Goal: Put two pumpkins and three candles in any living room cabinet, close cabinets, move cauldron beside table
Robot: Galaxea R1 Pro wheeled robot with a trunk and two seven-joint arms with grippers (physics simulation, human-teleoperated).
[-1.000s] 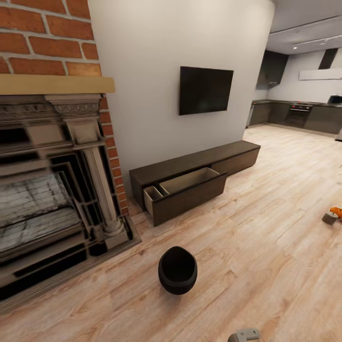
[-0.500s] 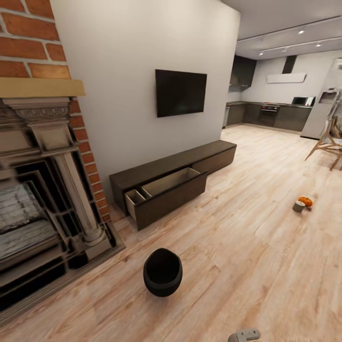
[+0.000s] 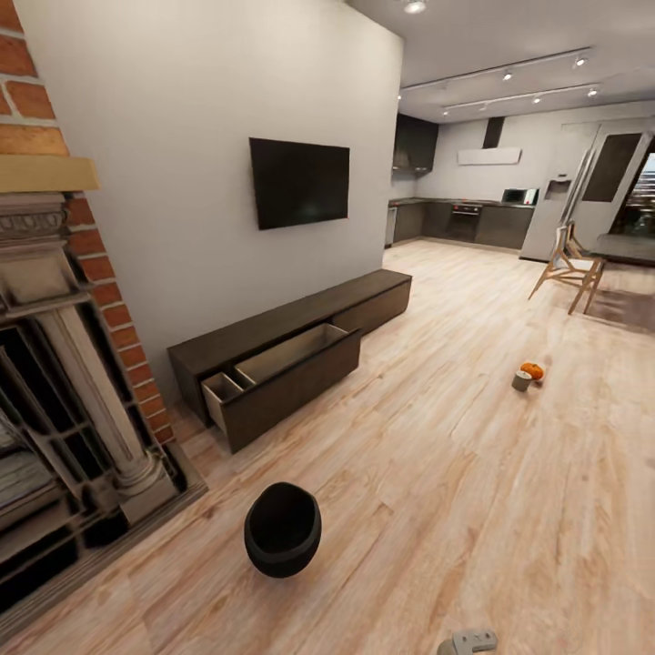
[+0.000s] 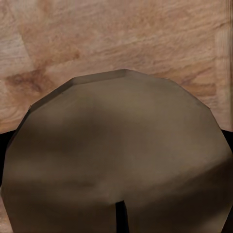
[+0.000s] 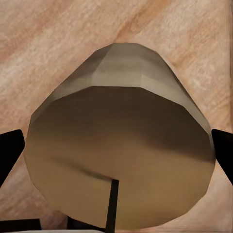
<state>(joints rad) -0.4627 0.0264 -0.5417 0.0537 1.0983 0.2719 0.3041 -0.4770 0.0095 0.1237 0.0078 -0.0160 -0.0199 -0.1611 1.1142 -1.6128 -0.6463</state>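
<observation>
we look across a living room with a pale wood plank floor (image 3: 473, 509); the long, low dark-brown wood cabinet (image 3: 282, 323) stands against the grey wall under a black wall-mounted screen (image 3: 299, 181), and its nearer drawer (image 3: 282, 377) is pulled out, the inside bare as far as we can see; the black round-bellied cauldron (image 3: 282, 529) sits on the floor in front of the brick fireplace (image 3: 55, 364), apart from the cabinet; further off to the right a small bright-orange pumpkin (image 3: 532, 370) rests on the floor touching or just beside a squat grey-beige candle (image 3: 521, 381); a wooden chair (image 3: 569, 271) stands beyond them; each wrist view shows a grey-beige candle close up, one in our left gripper (image 4: 119, 165), one in our right gripper (image 5: 119, 160), dark fingers at either side; both appear clamped on a candle.
</observation>
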